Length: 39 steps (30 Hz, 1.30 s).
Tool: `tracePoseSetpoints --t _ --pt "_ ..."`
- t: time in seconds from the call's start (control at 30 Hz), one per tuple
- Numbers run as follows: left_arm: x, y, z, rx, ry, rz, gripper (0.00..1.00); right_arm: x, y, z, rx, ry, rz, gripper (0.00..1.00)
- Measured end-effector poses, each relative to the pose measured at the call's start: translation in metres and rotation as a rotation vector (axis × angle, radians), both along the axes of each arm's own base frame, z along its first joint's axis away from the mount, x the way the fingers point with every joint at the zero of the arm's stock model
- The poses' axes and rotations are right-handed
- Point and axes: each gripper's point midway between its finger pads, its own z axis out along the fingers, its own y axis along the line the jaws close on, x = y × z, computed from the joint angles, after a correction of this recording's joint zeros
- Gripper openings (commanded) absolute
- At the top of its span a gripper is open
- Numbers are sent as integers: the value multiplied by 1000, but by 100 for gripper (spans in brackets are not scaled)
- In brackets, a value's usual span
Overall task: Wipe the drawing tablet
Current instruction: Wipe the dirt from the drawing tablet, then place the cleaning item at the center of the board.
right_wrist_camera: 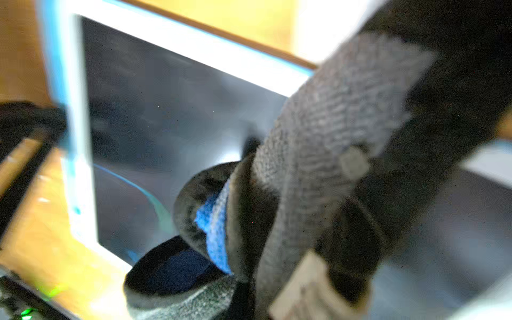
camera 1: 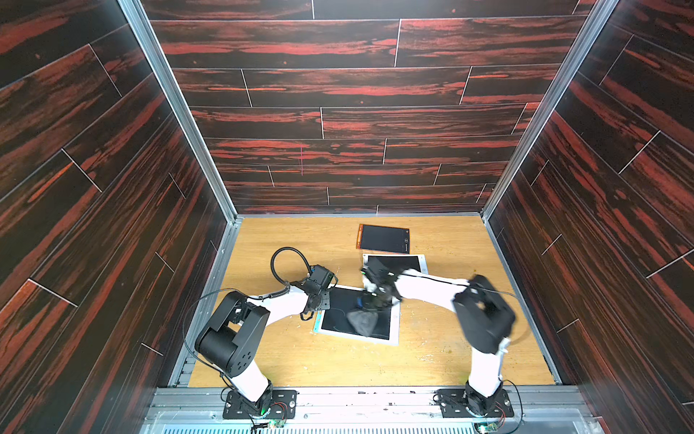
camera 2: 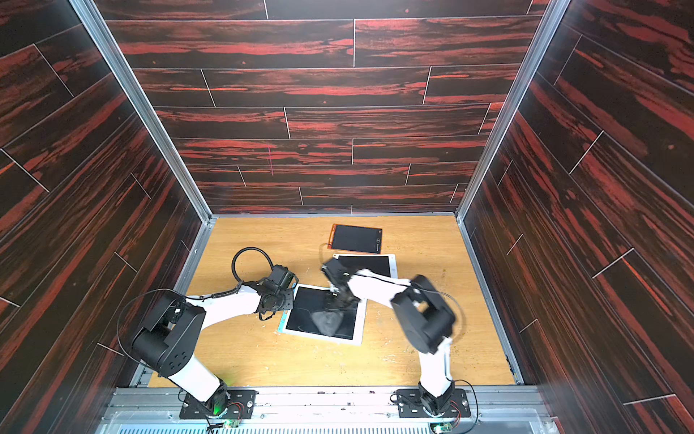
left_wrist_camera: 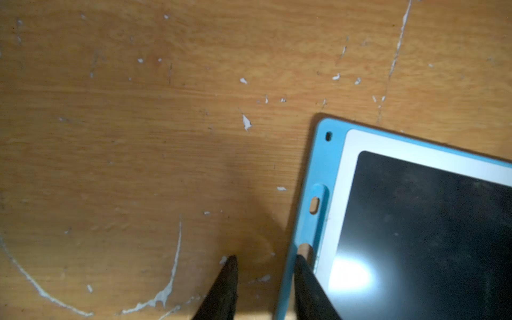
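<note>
Cloth [camera 1: 362,321], grey and bunched, sits on the dark screen of the drawing tablet [camera 1: 338,312], which lies flat on the wooden tabletop [camera 1: 281,357] between the two arms, slightly skewed, with a white frame and a blue rim. Both top views show the right pincer [camera 2: 334,300] reaching down over the screen from the right side. It is closed tight on the upper part of the cloth [right_wrist_camera: 332,110], and the lower fold spreads onto the glass. The right wrist view is blurred, yet a thin teal curved line [right_wrist_camera: 133,184] shows on the screen beside the cloth. The left pincer [left_wrist_camera: 267,260] stands at the tablet's left edge with its jaws apart and nothing between them but that edge: one fingertip is over the blue rim [left_wrist_camera: 303,250], the other over bare wood. Farther back lie an orange-framed tablet [camera 1: 383,238] and, just nearer, a white-framed tablet [camera 1: 398,263] partly hidden by the right arm
</note>
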Motion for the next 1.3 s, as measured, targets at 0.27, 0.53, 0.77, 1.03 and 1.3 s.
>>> tracePoseSetpoints --t 0.27,0.53,0.77,1.03,1.3 --pt "-1 0 0 -6 -7 0 36 -26 -69 6 -171 -43 -121 0" --pt "-1 0 1 -7 -8 0 36 -9 -90 56 -314 -69 -168 0" --pt "-2 0 1 -5 -5 0 36 13 -9 53 -35 -1 -49 0" --pt "-3 1 1 -5 -3 -1 37 7 -56 6 -112 72 -130 0" --pt "-5 1 1 -5 -1 -2 37 -7 -189 21 -369 79 -400 0"
